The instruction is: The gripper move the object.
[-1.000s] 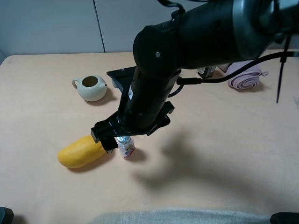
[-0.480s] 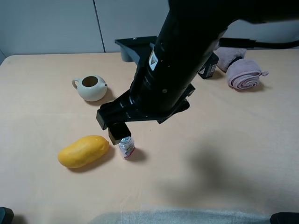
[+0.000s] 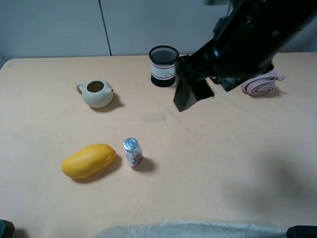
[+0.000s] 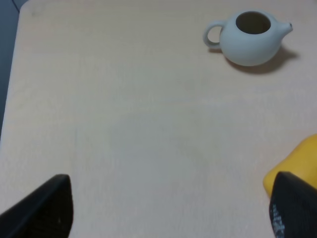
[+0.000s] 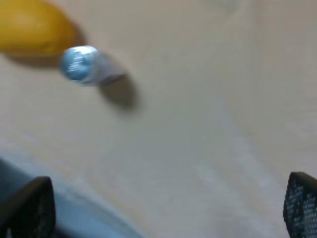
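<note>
The object, a small clear bottle [image 3: 132, 152] with a silver cap and pink-red label, stands upright on the table just right of a yellow mango [image 3: 88, 160]. It also shows blurred in the right wrist view [image 5: 85, 65], next to the mango [image 5: 33, 27]. My right gripper [image 3: 192, 94] is open and empty, raised well above the table, far up and right of the bottle. My left gripper [image 4: 168, 213] is open and empty over bare table. It is near the mango's end [image 4: 296, 167].
A white teapot [image 3: 97, 93] stands at the left, also in the left wrist view [image 4: 251, 32]. A black mesh cup [image 3: 164, 65] stands at the back centre. A rolled pink towel [image 3: 260, 83] lies at the back right, behind my right arm.
My right gripper has lifted off from around the bottle and swung up and to the right. The bottle stays standing by the mango. The mesh cup has come into view.
</note>
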Controlling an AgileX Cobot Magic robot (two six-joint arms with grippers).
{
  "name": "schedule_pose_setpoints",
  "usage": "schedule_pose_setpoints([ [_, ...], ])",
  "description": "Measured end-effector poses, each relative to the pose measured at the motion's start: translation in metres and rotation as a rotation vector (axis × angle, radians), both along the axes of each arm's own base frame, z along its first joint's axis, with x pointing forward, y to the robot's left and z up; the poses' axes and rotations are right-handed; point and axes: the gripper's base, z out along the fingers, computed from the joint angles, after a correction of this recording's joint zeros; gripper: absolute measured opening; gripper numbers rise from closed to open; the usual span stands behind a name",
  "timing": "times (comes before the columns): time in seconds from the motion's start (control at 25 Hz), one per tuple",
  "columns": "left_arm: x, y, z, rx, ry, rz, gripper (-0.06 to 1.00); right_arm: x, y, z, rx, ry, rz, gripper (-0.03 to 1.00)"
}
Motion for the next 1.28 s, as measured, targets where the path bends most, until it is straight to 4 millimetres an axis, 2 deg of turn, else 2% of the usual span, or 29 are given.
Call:
schedule_pose_setpoints([
  [0.24,0.0,0.0,0.0,0.0,0.0,0.0,0.79,0.013,-0.054,0.022,-0.085,-0.107,-0.085,0.69],
  [0.4,0.0,0.0,0.0,0.0,0.0,0.0,0.79,0.012,-0.087,0.035,-0.178,-0.173,-0.13,0.69],
  [0.52,0.0,0.0,0.0,0.0,0.0,0.0,0.79,0.006,-0.104,0.047,-0.198,-0.243,-0.166,0.69],
  [0.76,0.0,0.0,0.0,0.0,0.0,0.0,0.79,-0.019,-0.121,0.071,-0.152,-0.352,-0.186,0.69],
  [1.08,0.0,0.0,0.0,0.0,0.0,0.0,0.79,-0.066,-0.145,0.099,-0.027,-0.494,-0.211,0.69],
  [1.28,0.0,0.0,0.0,0.0,0.0,0.0,0.79,-0.098,-0.17,0.102,0.034,-0.562,-0.31,0.69],
])
